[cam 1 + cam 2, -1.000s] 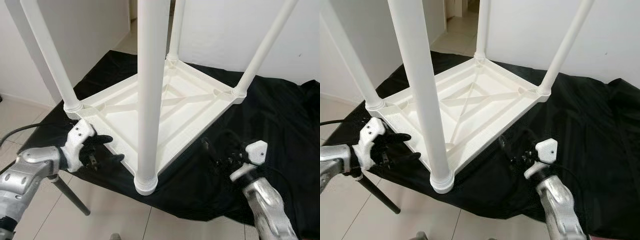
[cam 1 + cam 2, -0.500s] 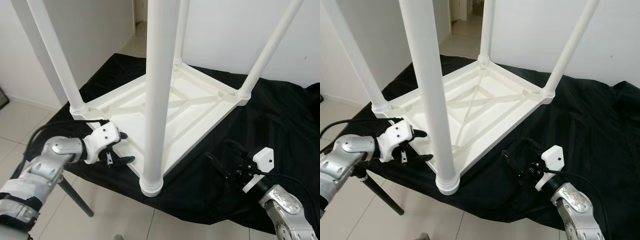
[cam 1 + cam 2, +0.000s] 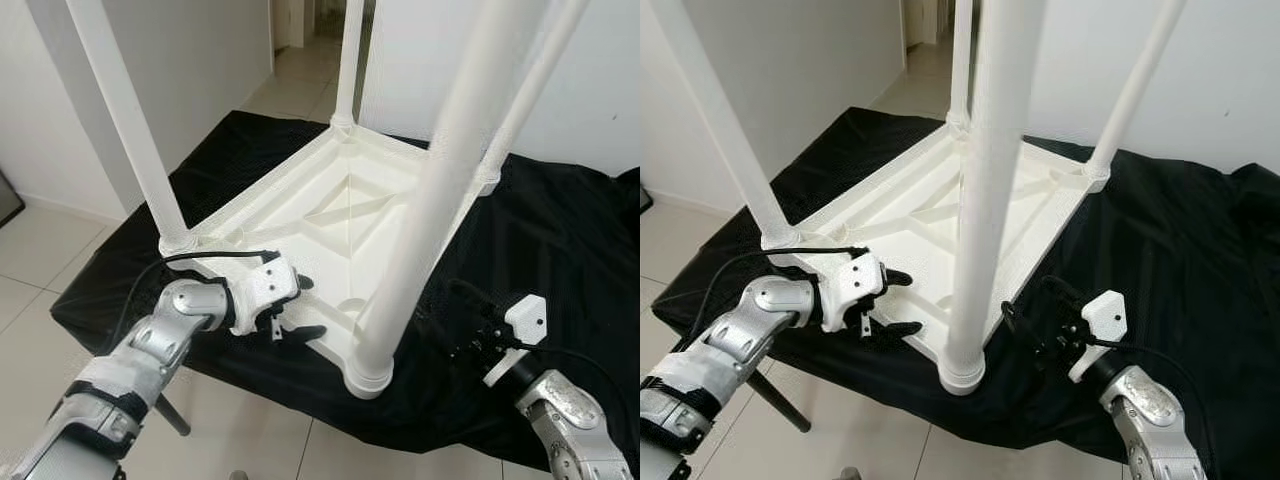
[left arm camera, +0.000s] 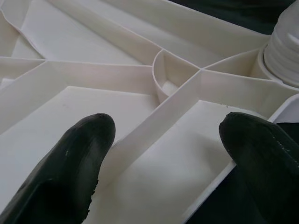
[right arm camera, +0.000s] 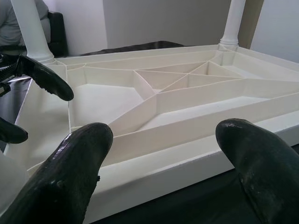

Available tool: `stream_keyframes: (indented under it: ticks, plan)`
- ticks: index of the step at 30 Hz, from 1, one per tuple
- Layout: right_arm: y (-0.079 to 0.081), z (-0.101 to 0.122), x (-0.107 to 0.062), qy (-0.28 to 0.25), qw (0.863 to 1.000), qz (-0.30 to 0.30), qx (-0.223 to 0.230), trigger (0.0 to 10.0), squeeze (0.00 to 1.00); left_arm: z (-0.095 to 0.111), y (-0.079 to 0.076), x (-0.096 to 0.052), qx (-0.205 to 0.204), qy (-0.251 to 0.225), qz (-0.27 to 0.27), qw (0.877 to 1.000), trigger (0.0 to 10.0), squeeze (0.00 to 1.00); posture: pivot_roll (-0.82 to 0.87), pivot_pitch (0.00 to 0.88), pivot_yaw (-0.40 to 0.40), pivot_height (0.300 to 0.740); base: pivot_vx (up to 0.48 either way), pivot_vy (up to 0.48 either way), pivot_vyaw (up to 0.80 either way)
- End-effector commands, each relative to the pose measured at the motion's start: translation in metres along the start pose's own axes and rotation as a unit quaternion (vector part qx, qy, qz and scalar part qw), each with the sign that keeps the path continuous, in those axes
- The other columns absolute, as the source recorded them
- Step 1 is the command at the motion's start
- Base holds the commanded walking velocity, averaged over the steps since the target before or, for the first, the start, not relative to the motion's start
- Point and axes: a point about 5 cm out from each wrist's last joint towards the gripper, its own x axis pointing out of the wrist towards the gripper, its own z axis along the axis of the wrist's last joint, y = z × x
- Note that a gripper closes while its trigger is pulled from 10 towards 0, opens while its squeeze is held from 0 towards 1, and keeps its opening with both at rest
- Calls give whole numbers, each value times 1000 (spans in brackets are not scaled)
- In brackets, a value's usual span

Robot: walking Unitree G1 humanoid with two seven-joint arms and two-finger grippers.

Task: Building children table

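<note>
White plastic children's table (image 3: 330, 215) lying upside down on a black cloth (image 3: 560, 240) with all four white tubular legs (image 3: 985, 190) fitted, left gripper (image 3: 295, 308) spread wide astride its near rim, right gripper (image 3: 1025, 330) wide open just beside it, only righting apparently left

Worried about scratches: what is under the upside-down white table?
A black cloth lies under the table and spreads past its edges. Whatever the cloth rests on is covered.
</note>
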Motion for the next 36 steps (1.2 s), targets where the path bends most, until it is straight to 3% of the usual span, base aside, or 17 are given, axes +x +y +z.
stream_keyframes:
  ticks: [1, 7, 10, 23, 24, 34, 35, 36]
  plan:
    - [0, 0, 1, 4, 1000, 1, -1, 10000, 0, -9, 3, -4, -1, 28, 18, 999, 10000, 0, -54, 0, 16, 740, 0, 0, 0]
    - [0, -1, 1, 6, 1000, 0, -1, 10000, 0, -15, 13, -27, 2, 49, 7, 999, 10000, 0, -51, 0, 17, 740, 0, 0, 0]
    - [2, -3, 2, 3, 1000, 4, 6, 10000, 0, -20, 35, -42, -11, 74, 45, 996, 10000, 0, -37, 0, 14, 740, 0, 0, 0]
    - [3, -3, 8, -2, 1000, 6, 4, 10000, 0, -22, 42, -13, -33, 90, 23, 995, 10000, 0, -33, 0, 24, 740, 0, 0, 0]
    - [4, -3, 8, -1, 1000, 5, 4, 10000, 0, -23, 42, -11, -37, 92, 18, 995, 10000, 1000, -37, 0, 27, 740, 0, 0, 0]
    - [9, -5, 5, 0, 1000, 1, 10, 10000, 0, -18, 42, -9, -46, 79, -42, 995, 10000, 1000, -46, 0, 33, 740, 0, 0, 0]
    - [9, -5, 4, 1, 1000, 1, 9, 10000, 0, -19, 42, -9, -40, 89, -51, 994, 10000, 788, -45, 1, 31, 740, 0, 0, 0]
    - [9, -5, 4, 1, 1000, 1, 9, 10000, 0, -20, 42, -7, -37, 100, -52, 993, 10000, 0, -45, 1, 31, 740, 0, 0, 0]
